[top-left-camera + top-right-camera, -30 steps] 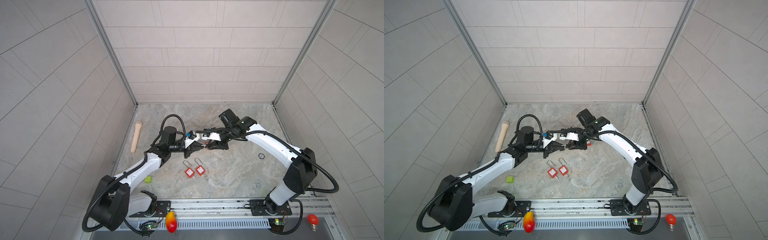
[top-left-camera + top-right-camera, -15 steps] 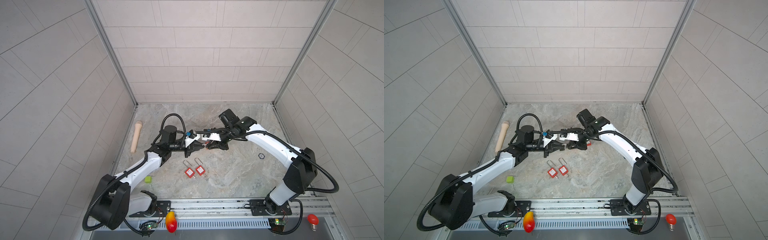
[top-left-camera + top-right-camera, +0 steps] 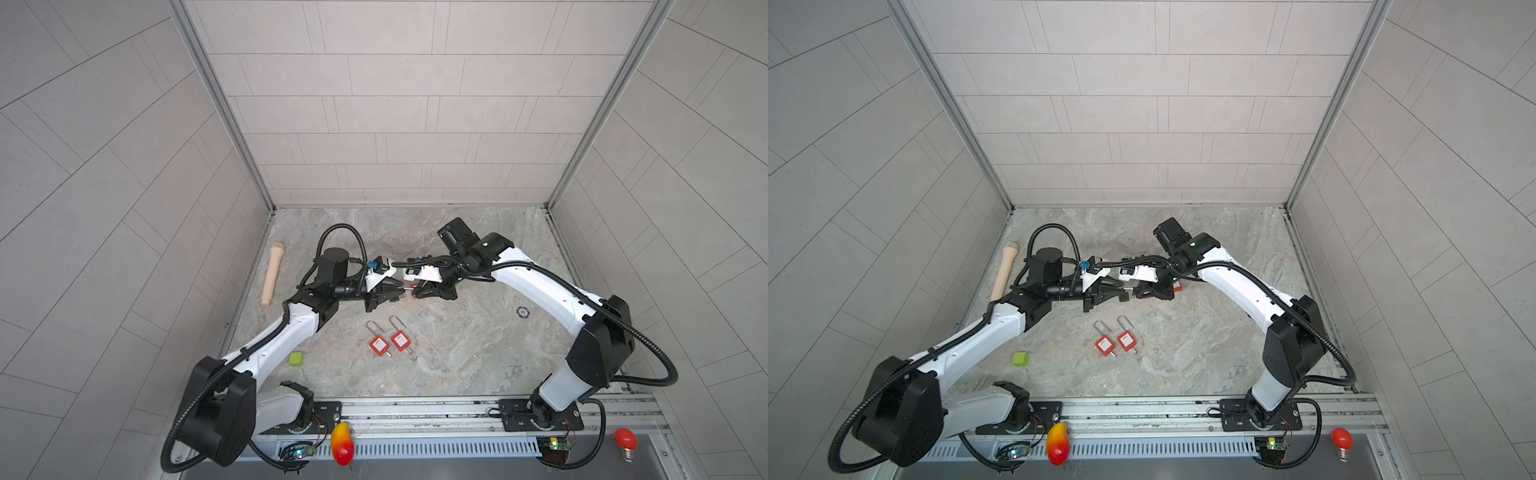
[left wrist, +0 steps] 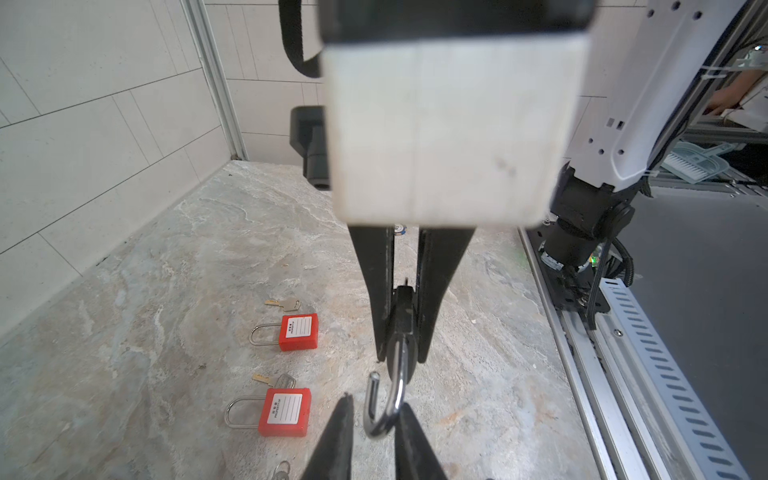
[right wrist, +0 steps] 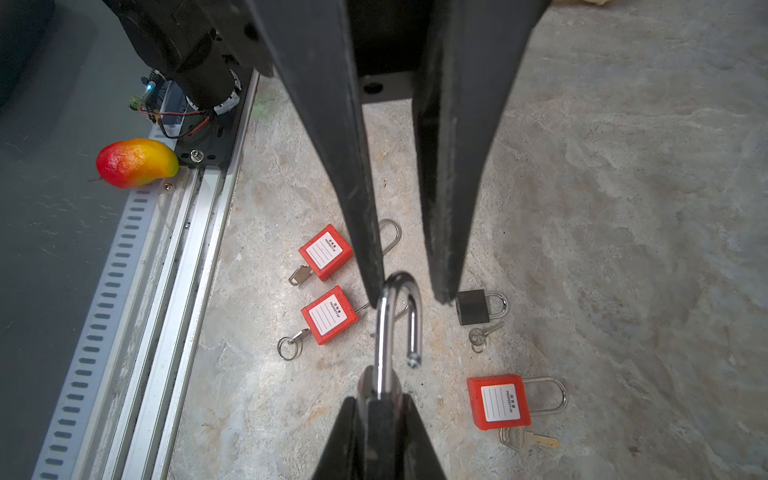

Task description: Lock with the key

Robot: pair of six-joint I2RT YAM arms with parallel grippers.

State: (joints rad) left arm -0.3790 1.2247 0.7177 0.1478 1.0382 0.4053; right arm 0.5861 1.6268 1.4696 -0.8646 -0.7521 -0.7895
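The black padlock (image 4: 403,309) is up off the counter (image 3: 457,357), between my two end effectors. My right end effector is clamped on its body, so the shackle (image 5: 381,328) sticks out toward my left end effector. The shackle is open, its free end clear of the body. My left fingers stand slightly apart, one on each side of the shackle's bend, and I cannot tell whether they pinch it. I judge this hold lets one side steady the body while the other presses the shackle home. I see no key in this padlock, because my right fingers hide its bottom.

There is no box, tray or bowl here. The nearest thing to a holder is a keyhole. On the counter, nearer my base than both end effectors, lie a red padlock (image 3: 377,344) and a second red padlock (image 3: 401,340), each seemingly with a key (image 5: 299,274) in its bottom. Beneath my end effectors lie a third red padlock (image 5: 498,401) and a small black padlock (image 5: 471,307) with loose keys (image 5: 482,332) beside it.
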